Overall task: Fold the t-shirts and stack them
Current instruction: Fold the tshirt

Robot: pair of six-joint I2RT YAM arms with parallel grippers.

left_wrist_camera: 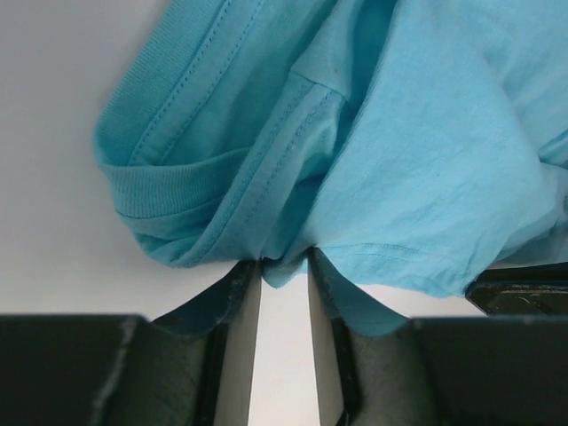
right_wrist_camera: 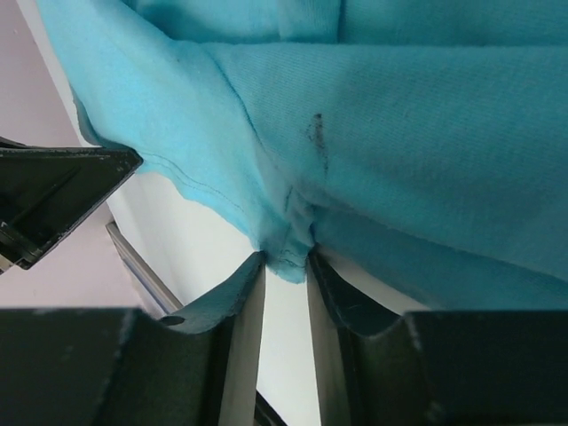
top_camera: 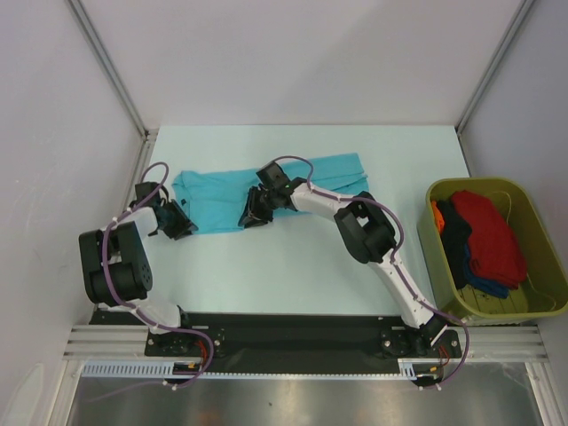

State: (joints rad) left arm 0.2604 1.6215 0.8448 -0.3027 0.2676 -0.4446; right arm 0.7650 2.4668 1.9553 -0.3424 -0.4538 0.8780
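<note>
A turquoise t-shirt [top_camera: 328, 173] lies spread across the middle of the table, folded into a long band. My left gripper [top_camera: 182, 226] is at the shirt's near left corner. In the left wrist view its fingertips [left_wrist_camera: 284, 266] pinch a bunched hem of the turquoise t-shirt [left_wrist_camera: 426, 160], near the ribbed collar. My right gripper [top_camera: 251, 216] is at the near edge further right, and its tips [right_wrist_camera: 286, 262] are closed on a fold of the turquoise t-shirt [right_wrist_camera: 426, 133]. Red [top_camera: 493, 235], dark blue [top_camera: 454, 232] and orange [top_camera: 435, 213] t-shirts lie piled in the tub.
An olive-green plastic tub [top_camera: 470, 182] stands at the right edge of the table. Metal frame posts rise at the back corners. White walls close in both sides. The arm bases sit on a black rail along the near edge.
</note>
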